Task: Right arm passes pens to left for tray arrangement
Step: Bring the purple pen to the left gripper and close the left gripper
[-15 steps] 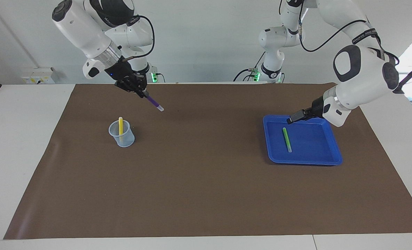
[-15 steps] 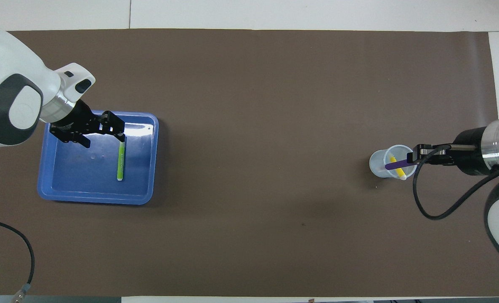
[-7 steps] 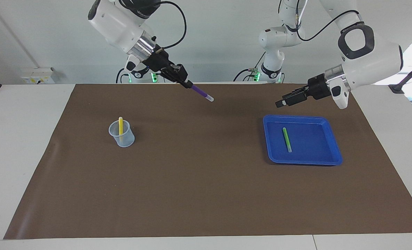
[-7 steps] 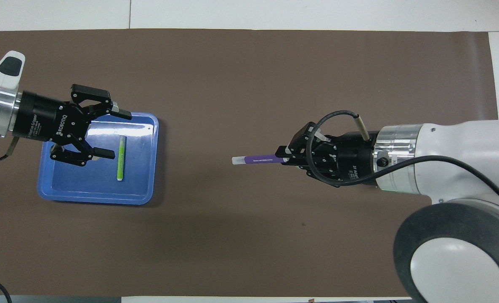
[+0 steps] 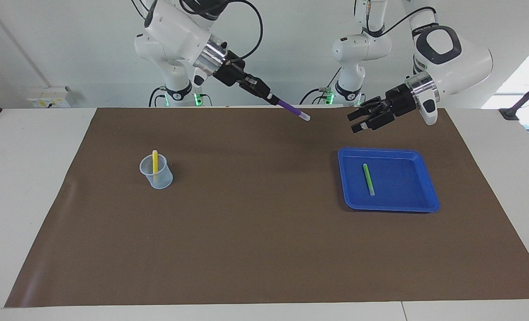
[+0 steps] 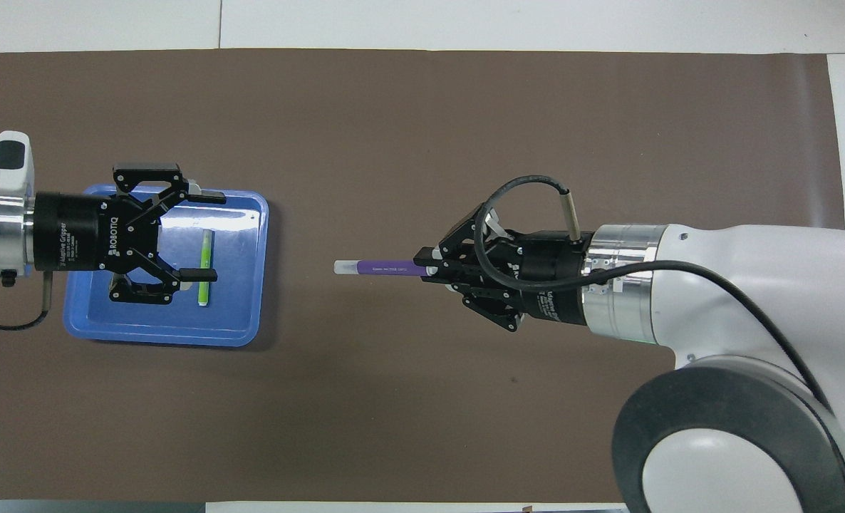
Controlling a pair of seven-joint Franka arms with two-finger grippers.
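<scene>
A matte brown mat (image 5: 264, 249) covered the bench. The square, glossy blue tray (image 5: 420, 171) sat toward the left arm's end, a green pen (image 5: 369, 179) flat inside. The left gripper (image 5: 357, 123) hung above, spread wide. The right gripper (image 5: 275, 100) pinched the purple pen (image 5: 294, 110) over mid-mat. A yellow pen (image 5: 154, 161) stood in a clear cup (image 5: 156, 174).

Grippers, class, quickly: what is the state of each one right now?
Left gripper: open, empty, raised over the mat.
Right gripper: shut on the purple pen.
</scene>
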